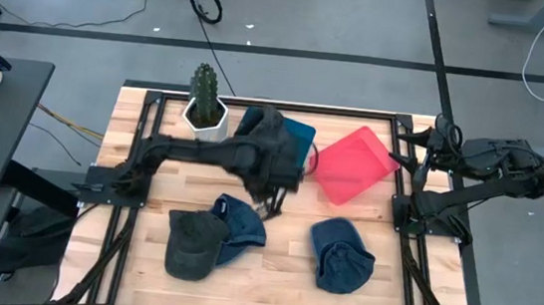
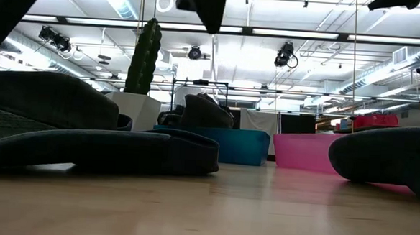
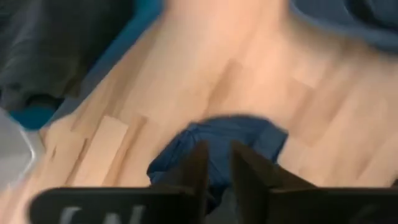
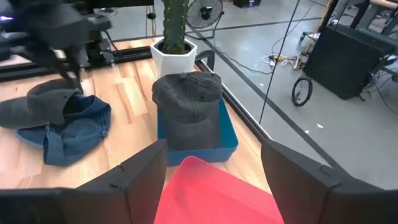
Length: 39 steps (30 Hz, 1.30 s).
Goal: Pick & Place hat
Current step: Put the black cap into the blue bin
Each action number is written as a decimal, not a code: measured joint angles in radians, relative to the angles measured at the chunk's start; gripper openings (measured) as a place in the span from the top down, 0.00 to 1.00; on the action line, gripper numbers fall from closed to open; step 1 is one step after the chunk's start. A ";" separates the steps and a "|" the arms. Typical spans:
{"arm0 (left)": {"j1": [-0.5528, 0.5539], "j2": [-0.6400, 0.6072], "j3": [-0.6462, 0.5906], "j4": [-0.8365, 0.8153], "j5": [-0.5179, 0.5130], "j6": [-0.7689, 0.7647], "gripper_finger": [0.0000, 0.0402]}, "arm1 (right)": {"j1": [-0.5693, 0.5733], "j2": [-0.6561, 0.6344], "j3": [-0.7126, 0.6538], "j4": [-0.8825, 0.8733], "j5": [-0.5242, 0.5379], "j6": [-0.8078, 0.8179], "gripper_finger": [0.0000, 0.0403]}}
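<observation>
A blue hat (image 1: pixel 242 222) lies on the table's middle, partly under a dark grey hat (image 1: pixel 193 245) at its near-left side; both also show in the right wrist view (image 4: pixel 68 127) (image 4: pixel 37 102). A second blue hat (image 1: pixel 342 256) lies to the right. Another dark grey hat (image 4: pixel 186 106) rests in a teal bin (image 1: pixel 299 135). My left gripper (image 1: pixel 272 205) hangs above the first blue hat (image 3: pixel 217 140), well clear of the table (image 2: pixel 210 13), empty, its fingers a narrow gap apart. My right gripper (image 1: pixel 414 151) waits open and empty at the right edge.
A pink bin (image 1: pixel 351 165) stands right of the teal bin, just in front of my right gripper (image 4: pixel 213 168). A potted cactus (image 1: pixel 205 96) stands at the far left, beside the teal bin. Bare wood lies between the two blue hats and along the near edge.
</observation>
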 joint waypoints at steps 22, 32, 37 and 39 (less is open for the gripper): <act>-0.183 0.000 0.000 0.000 -0.080 -0.369 0.99 | 0.000 0.000 0.000 -0.009 -0.029 -0.020 0.35; -0.187 0.001 -0.012 0.001 -0.150 -0.677 0.97 | 0.000 0.000 0.000 -0.024 -0.029 -0.008 0.35; -0.197 0.002 -0.122 -0.001 -0.099 -0.952 0.94 | 0.000 0.000 0.000 -0.037 -0.029 -0.001 0.35; -0.206 0.002 -0.189 -0.001 -0.010 -0.998 0.90 | 0.000 0.000 0.000 -0.037 -0.029 -0.001 0.35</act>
